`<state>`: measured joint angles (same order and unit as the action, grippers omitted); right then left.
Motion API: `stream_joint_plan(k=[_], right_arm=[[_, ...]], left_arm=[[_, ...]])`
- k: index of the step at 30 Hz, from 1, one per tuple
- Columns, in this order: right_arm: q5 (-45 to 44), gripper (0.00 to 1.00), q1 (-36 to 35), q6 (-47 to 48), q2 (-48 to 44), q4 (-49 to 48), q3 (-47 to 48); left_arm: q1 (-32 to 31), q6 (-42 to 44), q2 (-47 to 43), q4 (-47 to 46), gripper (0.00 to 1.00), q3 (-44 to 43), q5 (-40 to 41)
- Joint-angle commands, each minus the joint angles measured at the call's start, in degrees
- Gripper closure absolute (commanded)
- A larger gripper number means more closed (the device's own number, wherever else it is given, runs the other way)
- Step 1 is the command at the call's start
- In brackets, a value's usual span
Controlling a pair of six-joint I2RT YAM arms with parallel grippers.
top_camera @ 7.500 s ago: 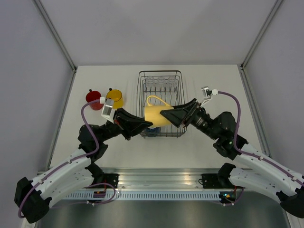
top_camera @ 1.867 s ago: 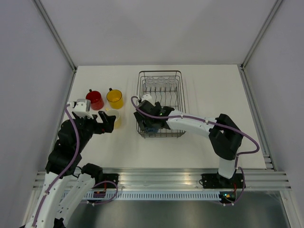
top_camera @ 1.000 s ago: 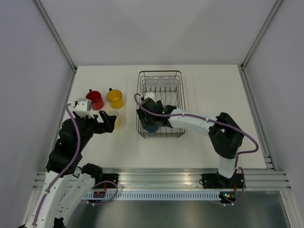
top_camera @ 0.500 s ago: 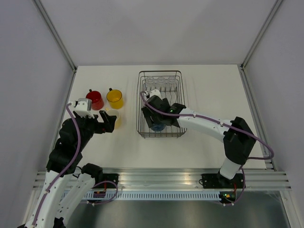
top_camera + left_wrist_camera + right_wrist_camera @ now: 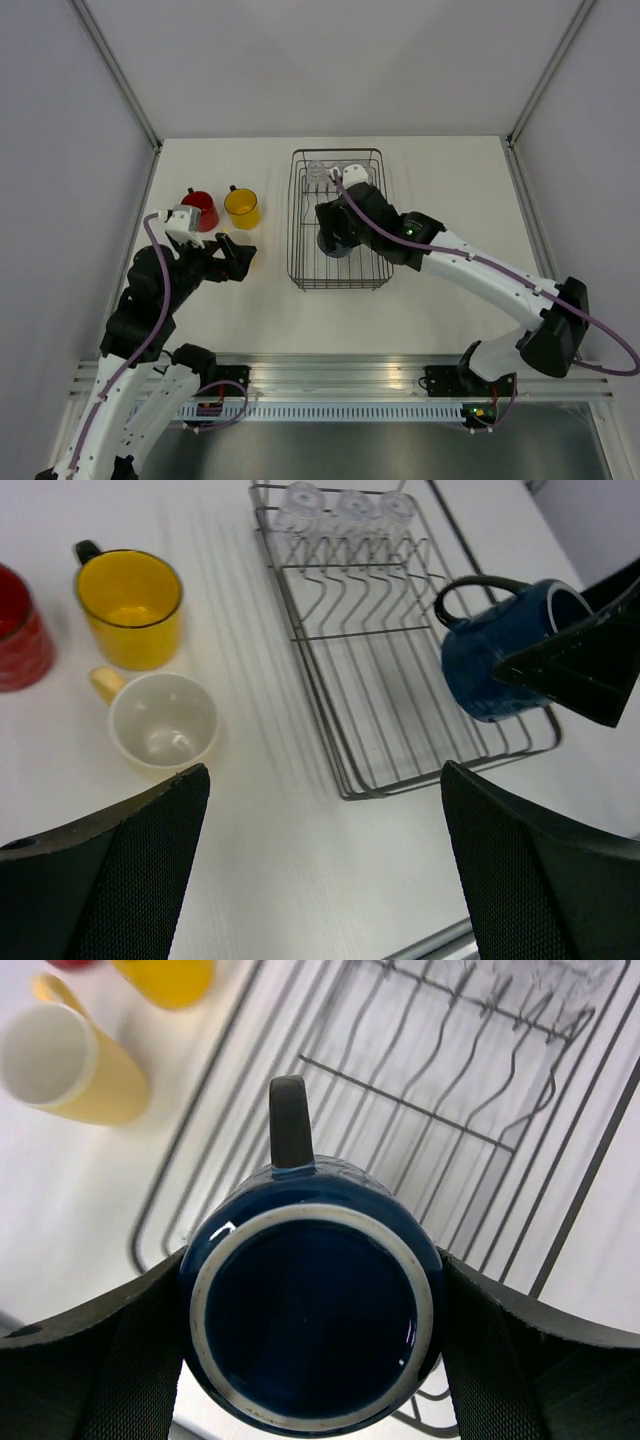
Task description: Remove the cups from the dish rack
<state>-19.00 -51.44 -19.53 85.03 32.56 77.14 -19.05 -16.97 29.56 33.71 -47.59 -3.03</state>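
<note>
My right gripper (image 5: 336,232) is shut on the dark blue mug (image 5: 334,246), holding it tilted above the dish rack (image 5: 296,232). In the right wrist view the mug's base (image 5: 312,1320) fills the space between the fingers (image 5: 130,1360), handle pointing away. The left wrist view shows the same mug (image 5: 495,655) over the wire rack (image 5: 330,730). Clear glass tumblers (image 5: 352,502) stand at the rack's far end. The red mug (image 5: 200,208), yellow mug (image 5: 242,207) and cream mug (image 5: 163,723) sit on the table left of the rack. My left gripper (image 5: 325,770) hovers open, empty, near the cream mug.
The rack's upright tines (image 5: 400,1100) lie behind the held mug. White walls enclose the table on the left, back and right. The metal rail (image 5: 340,380) with both arm bases runs along the near edge.
The right gripper has carried the blue mug from the rack's front left corner up and toward its middle, and the right arm has swung out to the right. The left gripper shifted slightly.
</note>
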Motion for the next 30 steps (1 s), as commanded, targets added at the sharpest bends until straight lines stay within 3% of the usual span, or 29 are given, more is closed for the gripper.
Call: stream_joint_plan(k=[1, 8, 14, 16, 18, 26, 30], right_arm=[[4.4, 1.0, 0.29, 0.37, -8.73, -10.3, -0.32], [9.76, 0.99, 0.46, -1.74, -19.1, -19.27, -5.41], [18.46, 1.0, 0.46, -5.86, -25.61, -27.78, -9.81], [22.77, 1.0, 0.46, -8.05, -26.76, -29.91, -10.78], [24.71, 1.0, 0.46, -9.64, -27.55, -31.32, -10.96], [29.2, 1.0, 0.38, -17.29, -28.7, -41.94, -15.26], [32.01, 1.0, 0.38, -18.87, -27.82, -45.99, -16.41]], left_arm=[[-0.02, -5.25, 0.5, -7.16, 0.0, 0.92, -10.83], [-0.11, -14.57, 1.38, -27.97, 0.0, 9.87, -33.94], [-0.11, -26.87, 2.34, -55.74, 0.0, 17.17, -43.45], [-0.11, -32.75, 3.13, -67.47, 0.0, 19.02, -44.61], [-0.29, -36.36, 4.1, -73.06, 0.0, 20.96, -44.43], [-4.06, -42.87, 9.28, -93.53, 0.01, 22.72, -42.94], [-8.1, -41.84, 10.78, -98.83, 0.05, 22.81, -41.36]])
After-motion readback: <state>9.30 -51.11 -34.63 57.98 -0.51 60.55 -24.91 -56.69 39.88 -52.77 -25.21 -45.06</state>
